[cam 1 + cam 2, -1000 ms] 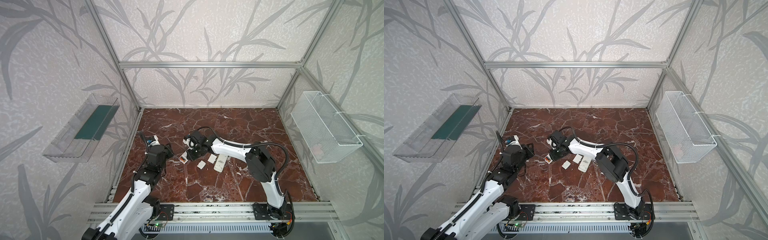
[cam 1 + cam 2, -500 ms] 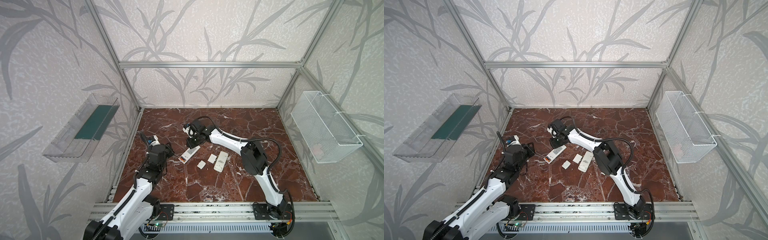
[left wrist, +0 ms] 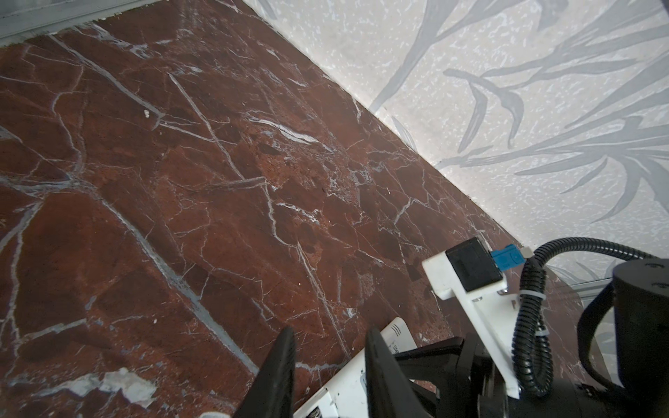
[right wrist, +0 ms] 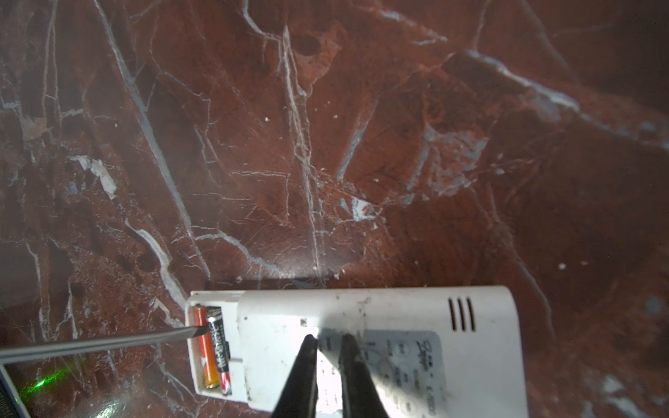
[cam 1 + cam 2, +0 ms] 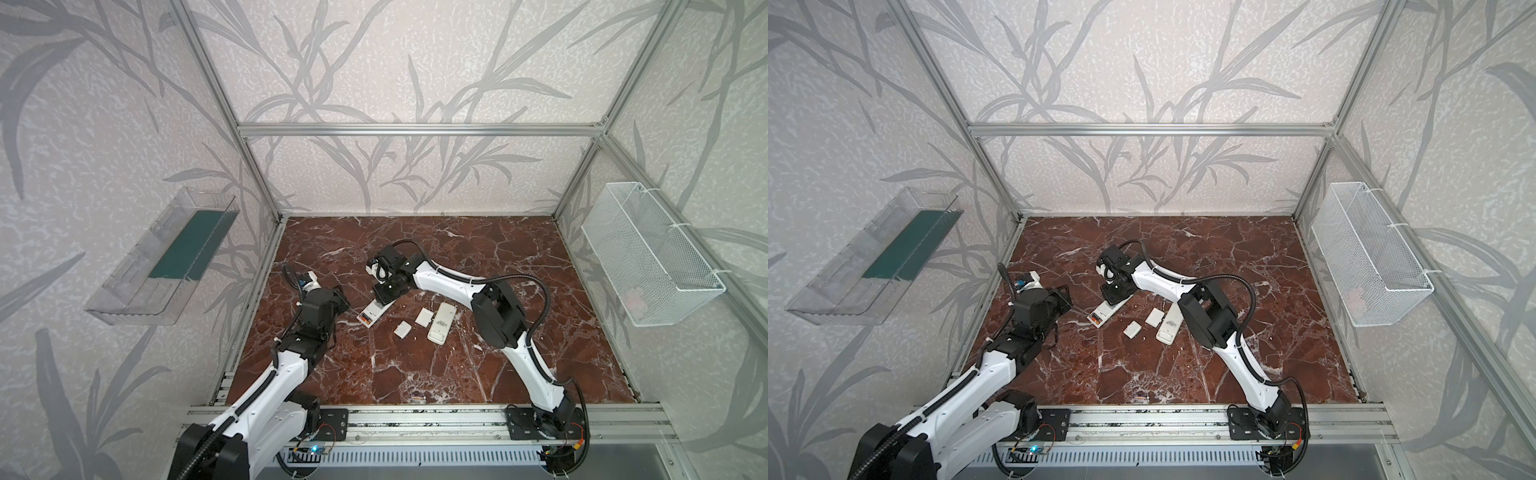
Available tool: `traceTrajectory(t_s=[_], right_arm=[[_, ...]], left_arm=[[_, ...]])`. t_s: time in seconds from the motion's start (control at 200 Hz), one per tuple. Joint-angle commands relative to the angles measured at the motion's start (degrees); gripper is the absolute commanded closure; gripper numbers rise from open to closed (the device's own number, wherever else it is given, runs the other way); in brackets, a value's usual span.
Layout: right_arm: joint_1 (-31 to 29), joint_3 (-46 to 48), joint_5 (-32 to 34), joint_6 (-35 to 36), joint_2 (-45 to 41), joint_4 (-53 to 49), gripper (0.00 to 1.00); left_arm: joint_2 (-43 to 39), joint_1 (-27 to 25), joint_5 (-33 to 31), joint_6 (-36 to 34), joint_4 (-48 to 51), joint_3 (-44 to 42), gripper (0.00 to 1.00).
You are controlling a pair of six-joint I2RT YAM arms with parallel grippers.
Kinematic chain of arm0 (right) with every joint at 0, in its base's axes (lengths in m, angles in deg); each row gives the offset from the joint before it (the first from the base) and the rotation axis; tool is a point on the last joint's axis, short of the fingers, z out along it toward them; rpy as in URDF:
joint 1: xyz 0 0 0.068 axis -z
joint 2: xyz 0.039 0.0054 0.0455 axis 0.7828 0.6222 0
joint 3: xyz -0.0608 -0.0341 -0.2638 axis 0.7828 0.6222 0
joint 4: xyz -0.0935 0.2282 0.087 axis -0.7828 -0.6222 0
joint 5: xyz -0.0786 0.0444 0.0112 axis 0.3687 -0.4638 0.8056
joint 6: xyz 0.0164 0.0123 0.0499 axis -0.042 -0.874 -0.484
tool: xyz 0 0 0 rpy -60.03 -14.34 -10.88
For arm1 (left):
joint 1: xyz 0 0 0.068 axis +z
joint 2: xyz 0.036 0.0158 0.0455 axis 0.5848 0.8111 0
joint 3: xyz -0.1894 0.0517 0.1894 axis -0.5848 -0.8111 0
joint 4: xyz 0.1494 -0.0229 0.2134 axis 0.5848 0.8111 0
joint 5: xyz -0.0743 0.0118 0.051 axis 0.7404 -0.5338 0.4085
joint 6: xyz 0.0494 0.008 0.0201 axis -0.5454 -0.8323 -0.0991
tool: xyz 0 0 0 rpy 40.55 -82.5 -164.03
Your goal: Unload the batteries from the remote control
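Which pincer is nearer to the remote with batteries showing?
Right. The right pincer stands shut over the remote's body; the left pincer is beside the end holding the batteries.

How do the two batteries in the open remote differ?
The orange battery is orange; the black battery carries white lettering and a red end. The orange battery lies outermost, at the remote's end; the black battery lies inward of it. Both lie side by side in that remote, the screwdriver pointing at their seam.
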Motion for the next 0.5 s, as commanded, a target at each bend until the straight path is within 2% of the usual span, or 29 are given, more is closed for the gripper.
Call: traceTrajectory(t_s=[0.0,0.105,0.23,0.495], right_arm=[[-0.2,-0.7,0.8,1.2,2.4,-2.1,0.84],[-0.1,-0.6,0.6,1.0,3.2,-2.6,0.84],[-0.1,0.0,0.5,0.9,3.3,-2.7,0.84],[0.2,1.6,-0.1,0.8,3.7,-3.5,0.84]], left_arm=[[0.3,-1.8,-4.6,-2.7,7.0,2.6,1.0],[2.3,-6.6,-11.5,-2.6,12.7,5.2,1.0],[6.1,-12.3,-20.3,0.8,19.2,8.6,1.0],[16.3,-19.9,-32.5,7.3,32.0,18.5,1.0]])
